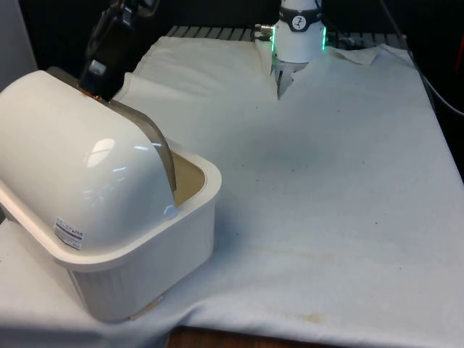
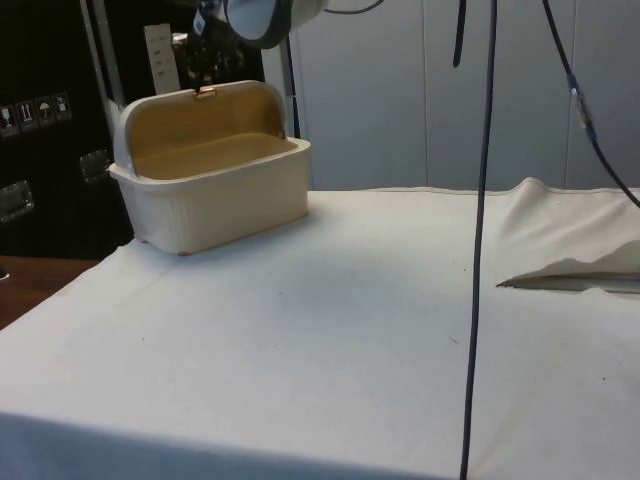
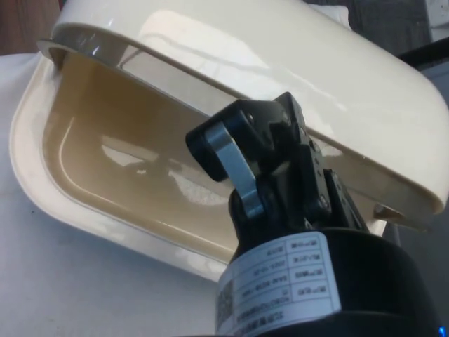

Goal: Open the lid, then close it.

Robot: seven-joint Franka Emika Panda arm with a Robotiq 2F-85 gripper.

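White cloth (image 2: 330, 330) under cream bread box (image 2: 225, 195), dark cabinets (image 2: 45, 120) behind.

White arm base (image 1: 297, 32), black claw (image 3: 242, 175), labelled wrist

Hand (image 3: 242, 151) beside raised lid (image 3: 295, 77)

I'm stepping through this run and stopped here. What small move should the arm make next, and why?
Probably draw the lid forward and down: the bread box stands open, its inside bare, and the gripper sits at the lid's raised edge, so closing remains.
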